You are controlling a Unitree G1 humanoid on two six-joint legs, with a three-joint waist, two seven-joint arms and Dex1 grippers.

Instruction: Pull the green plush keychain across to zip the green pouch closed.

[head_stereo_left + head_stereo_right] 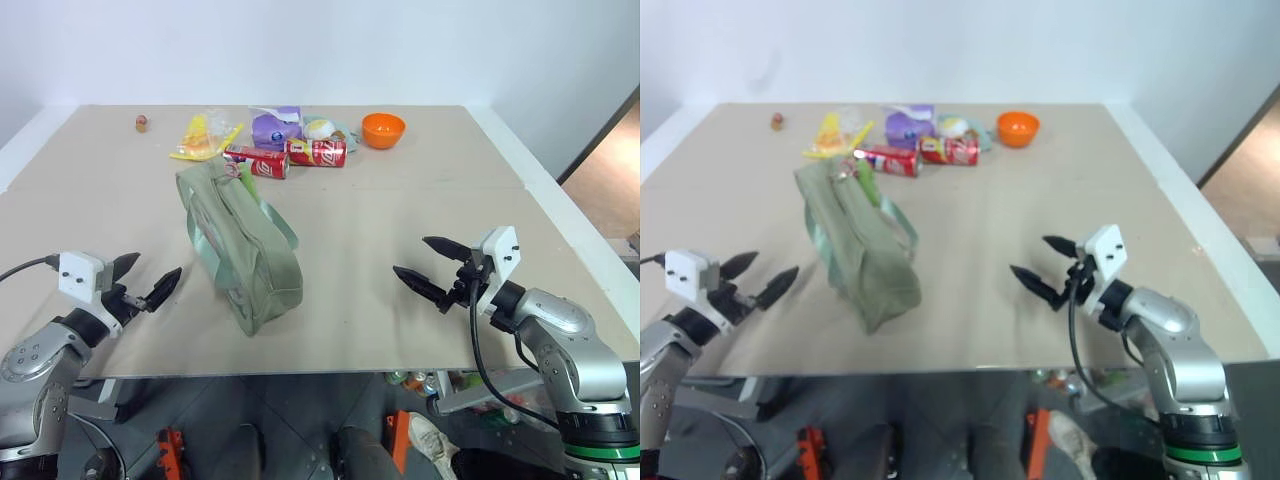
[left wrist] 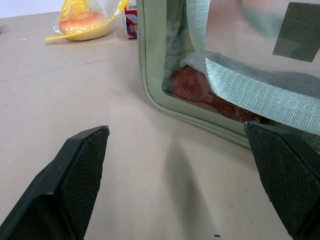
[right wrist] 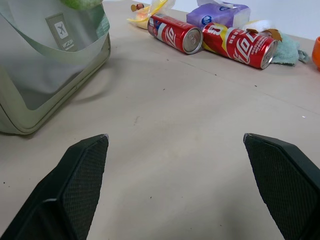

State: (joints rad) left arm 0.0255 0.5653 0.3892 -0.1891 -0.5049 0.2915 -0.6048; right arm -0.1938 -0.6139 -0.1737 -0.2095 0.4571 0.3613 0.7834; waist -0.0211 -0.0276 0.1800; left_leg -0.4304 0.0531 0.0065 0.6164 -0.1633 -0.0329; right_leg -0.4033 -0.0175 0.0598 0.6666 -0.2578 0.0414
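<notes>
Nothing is zipped yet: both grippers, left (image 1: 150, 283) and right (image 1: 432, 268), hover with fingers wide open, empty, either side of the green pouch (image 1: 240, 245); the green plush keychain (image 1: 866, 178) sits at its far end.

Sage-green pouch (image 1: 240, 250) lies lengthwise on the desk (image 1: 400, 220), clear window sides, pale straps draped over it; lime plush keychain (image 1: 866, 180) sits at its far end.

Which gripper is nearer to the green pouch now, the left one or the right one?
Left. The left gripper hangs open just beside the green pouch, at its near end. The right gripper is open too, farther off across bare table.
</notes>
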